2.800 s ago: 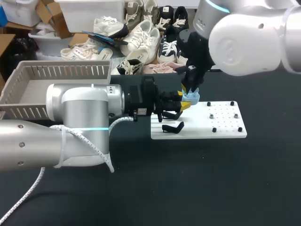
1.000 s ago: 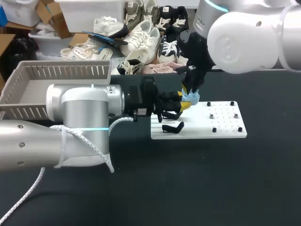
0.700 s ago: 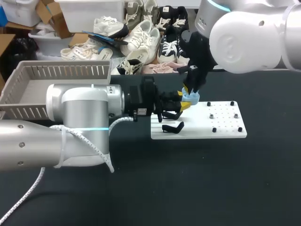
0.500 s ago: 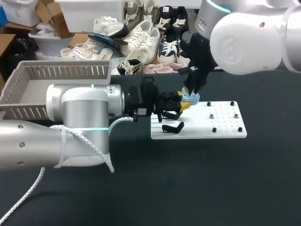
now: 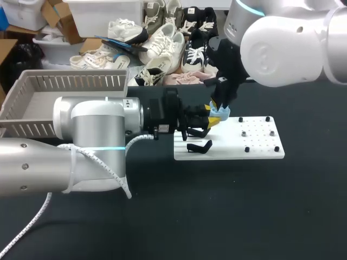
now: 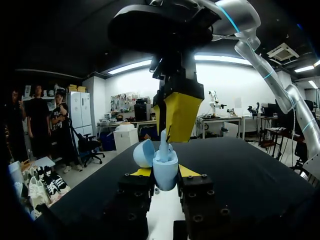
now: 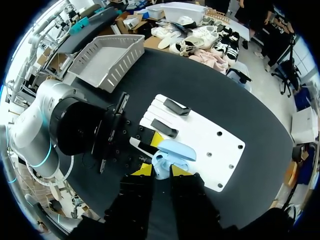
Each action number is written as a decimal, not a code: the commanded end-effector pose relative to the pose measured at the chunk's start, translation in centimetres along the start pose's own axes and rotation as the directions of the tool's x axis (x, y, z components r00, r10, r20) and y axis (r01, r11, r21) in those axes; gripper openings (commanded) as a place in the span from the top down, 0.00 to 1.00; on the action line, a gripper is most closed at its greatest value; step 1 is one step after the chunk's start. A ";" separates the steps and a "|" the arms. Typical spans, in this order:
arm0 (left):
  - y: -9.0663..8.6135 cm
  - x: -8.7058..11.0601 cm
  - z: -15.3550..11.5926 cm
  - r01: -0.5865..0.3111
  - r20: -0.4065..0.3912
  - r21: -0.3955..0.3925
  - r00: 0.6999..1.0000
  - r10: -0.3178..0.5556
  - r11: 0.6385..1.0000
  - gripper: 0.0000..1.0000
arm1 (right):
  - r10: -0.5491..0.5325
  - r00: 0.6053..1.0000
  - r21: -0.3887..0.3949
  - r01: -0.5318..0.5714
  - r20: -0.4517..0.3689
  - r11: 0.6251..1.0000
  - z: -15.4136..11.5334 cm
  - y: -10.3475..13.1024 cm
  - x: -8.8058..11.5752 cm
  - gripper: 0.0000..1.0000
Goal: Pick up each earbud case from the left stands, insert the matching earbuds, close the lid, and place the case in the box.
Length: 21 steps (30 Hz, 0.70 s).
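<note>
My left gripper (image 5: pixel 212 121) is shut on a light blue earbud case (image 5: pixel 219 113), held above the white board (image 5: pixel 255 142). In the left wrist view the case (image 6: pixel 165 166) sits upright between my yellow tips, its lid (image 6: pixel 144 153) swung open to one side. My right gripper (image 5: pixel 220 105) comes straight down from above, shut on a light blue earbud (image 6: pixel 163 140) whose lower end is in the case's opening. In the right wrist view the earbud (image 7: pixel 161 163) shows between my right fingers, with the case lid (image 7: pixel 176 150) just ahead.
Two black stands (image 5: pixel 199 147) (image 7: pixel 176 106) stay on the board's left part, and small black pegs dot its right part. A grey slatted box (image 5: pixel 32 97) stands at the table's far left. Dark table surface lies in front of and right of the board.
The right arm has swayed very slightly above the case and come back. Both grips hold as before.
</note>
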<state>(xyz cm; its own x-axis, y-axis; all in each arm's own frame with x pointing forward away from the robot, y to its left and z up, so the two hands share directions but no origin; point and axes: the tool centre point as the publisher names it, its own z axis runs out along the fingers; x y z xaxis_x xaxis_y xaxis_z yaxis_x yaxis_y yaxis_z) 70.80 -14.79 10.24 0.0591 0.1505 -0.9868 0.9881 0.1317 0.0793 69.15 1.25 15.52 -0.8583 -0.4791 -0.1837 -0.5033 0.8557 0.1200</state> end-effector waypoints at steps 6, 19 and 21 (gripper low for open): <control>-0.1 0.0 0.0 -0.001 0.001 -0.003 1.000 0.001 1.000 1.00 | -0.001 1.000 0.002 0.001 0.000 1.000 -0.2 0.1 0.1 1.00; -0.1 0.0 0.0 -0.001 0.001 -0.003 1.000 0.001 1.000 1.00 | -0.004 1.000 -0.001 0.004 -0.002 1.000 -0.2 0.4 0.1 1.00; -0.1 0.0 0.0 -0.001 0.001 -0.003 1.000 0.001 1.000 1.00 | -0.003 1.000 0.000 0.003 0.000 1.000 -0.3 0.4 0.2 1.00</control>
<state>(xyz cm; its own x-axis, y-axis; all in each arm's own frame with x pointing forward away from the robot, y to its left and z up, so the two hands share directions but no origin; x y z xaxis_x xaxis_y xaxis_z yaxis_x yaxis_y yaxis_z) 70.79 -14.79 10.24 0.0593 0.1505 -0.9868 0.9881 0.1315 0.0794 68.95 1.50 15.66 -0.8561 -0.4836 -0.1822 -0.5075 0.8532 0.1205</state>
